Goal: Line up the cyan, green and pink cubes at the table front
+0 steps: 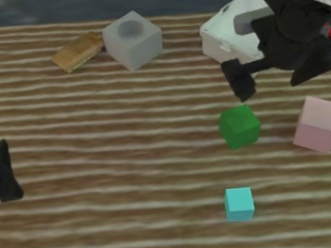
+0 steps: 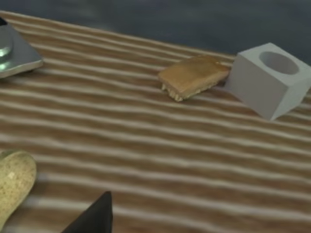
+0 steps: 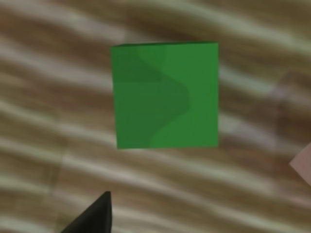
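The green cube (image 1: 239,125) rests on the striped table (image 1: 117,161), right of centre. The pink cube (image 1: 319,123) stands to its right, and the small cyan cube (image 1: 239,204) sits nearer the front, below the green one. My right gripper (image 1: 275,74) hovers open just behind the green cube, its fingers spread wide and holding nothing. The right wrist view looks straight down on the green cube (image 3: 165,94), with one dark fingertip (image 3: 97,213) beside it and a corner of the pink cube (image 3: 303,162) at the edge. My left gripper (image 1: 1,172) is parked at the table's left edge, empty.
A grey cube with a round hollow (image 1: 132,39) and a wooden slab (image 1: 79,50) lie at the back left. A white box (image 1: 227,37) stands at the back right, under my right arm. The left wrist view also shows a cork-like piece (image 2: 14,184) and a grey metal object (image 2: 14,51).
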